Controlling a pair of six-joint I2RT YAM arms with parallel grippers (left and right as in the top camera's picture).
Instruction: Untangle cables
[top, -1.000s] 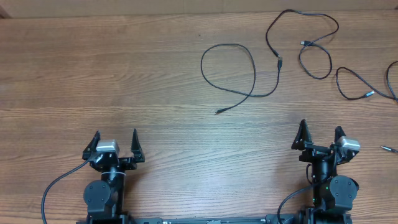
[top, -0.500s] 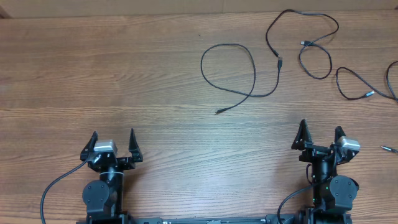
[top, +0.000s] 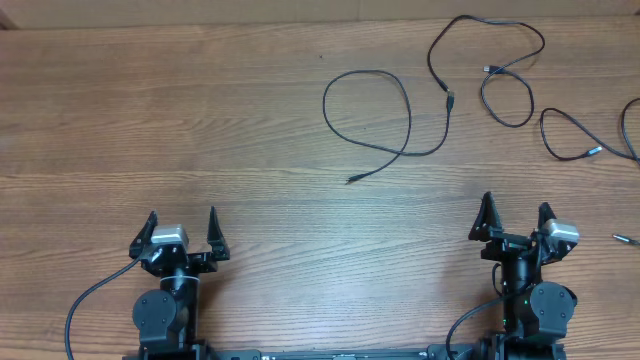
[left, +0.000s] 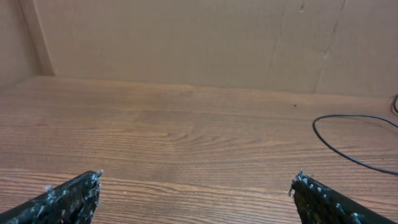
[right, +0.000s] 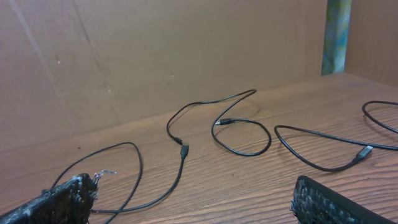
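Observation:
Three thin black cables lie apart on the wooden table. One cable (top: 405, 115) forms a loop near the centre back, also in the right wrist view (right: 138, 163) and the left wrist view (left: 348, 155). A second cable (top: 500, 45) curls at the back right, also in the right wrist view (right: 249, 146). A third cable (top: 570, 150) with a silver tip lies at the right edge, also in the right wrist view (right: 323, 163). My left gripper (top: 180, 232) is open and empty at the front left. My right gripper (top: 513, 222) is open and empty at the front right, well short of the cables.
A small silver-tipped plug end (top: 626, 239) lies at the far right edge. A cardboard wall (left: 186, 37) stands behind the table. The thicker arm cables (top: 85, 300) trail by the arm bases at the front.
My left gripper has shifted slightly to the left since a second ago. The right gripper and the cables have not moved.

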